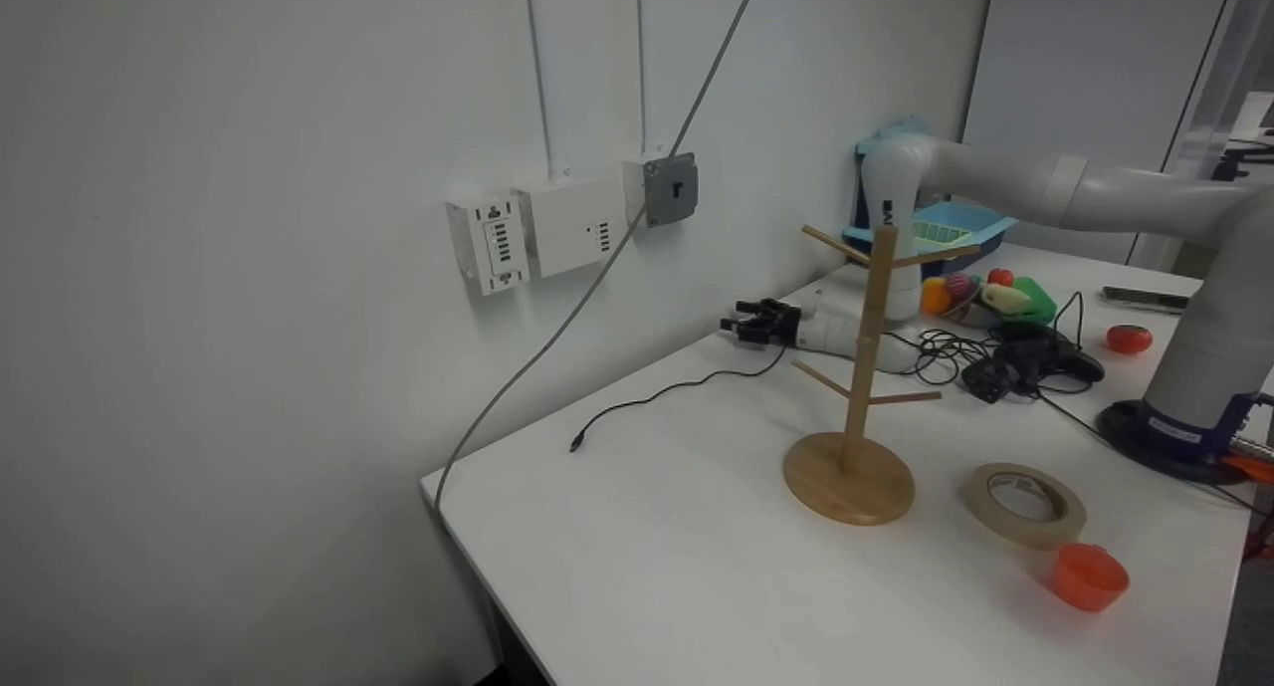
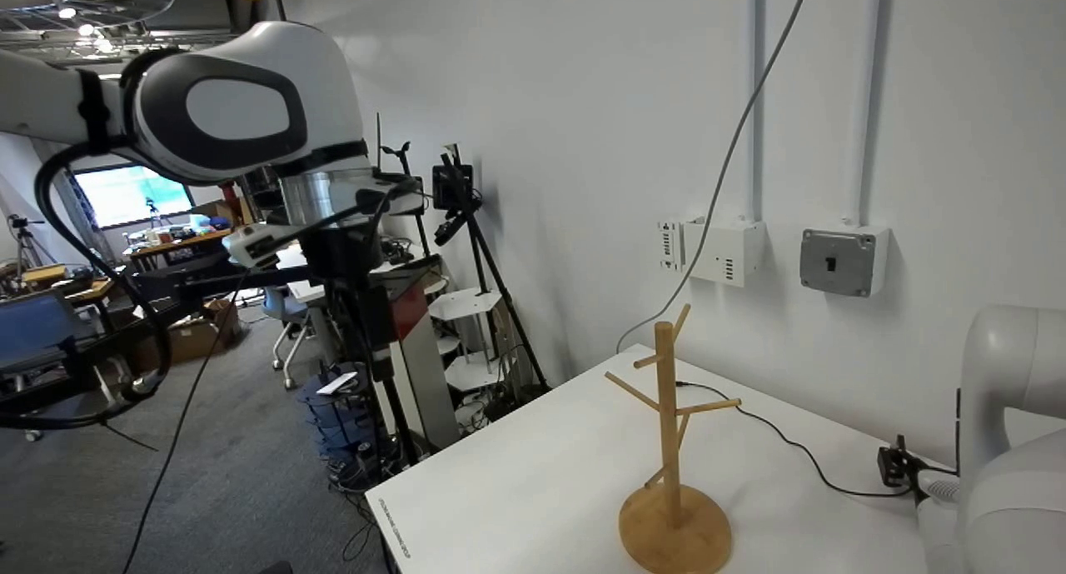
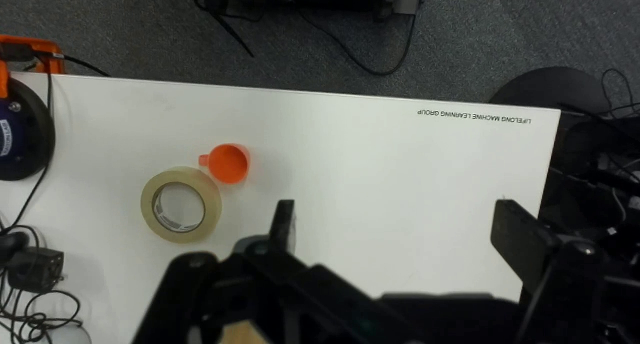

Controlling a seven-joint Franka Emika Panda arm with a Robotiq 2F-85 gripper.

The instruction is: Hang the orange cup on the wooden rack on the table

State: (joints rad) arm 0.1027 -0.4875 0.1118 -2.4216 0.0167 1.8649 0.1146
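Observation:
The orange cup [image 1: 1090,578] stands upright on the white table [image 1: 647,547]. In the wrist view the cup [image 3: 228,164] shows its open top, with a small handle towards the left. It is out of view in an exterior view [image 2: 500,507]. The wooden rack [image 1: 868,357] stands on the table with bare pegs; it also shows here [image 2: 669,424]. A tan piece at the wrist view's bottom edge is probably part of the rack [image 3: 242,333]. My gripper [image 3: 395,206] is open and empty, high above the table; the cup lies up and left of its left finger.
A beige tape roll [image 1: 1025,507] lies close beside the cup; it also shows in the wrist view [image 3: 150,204]. A second arm [image 1: 1055,188] with its black gripper [image 1: 761,323], cables, a black device [image 1: 1035,362] and toy food lie beyond the rack. A wall borders the table.

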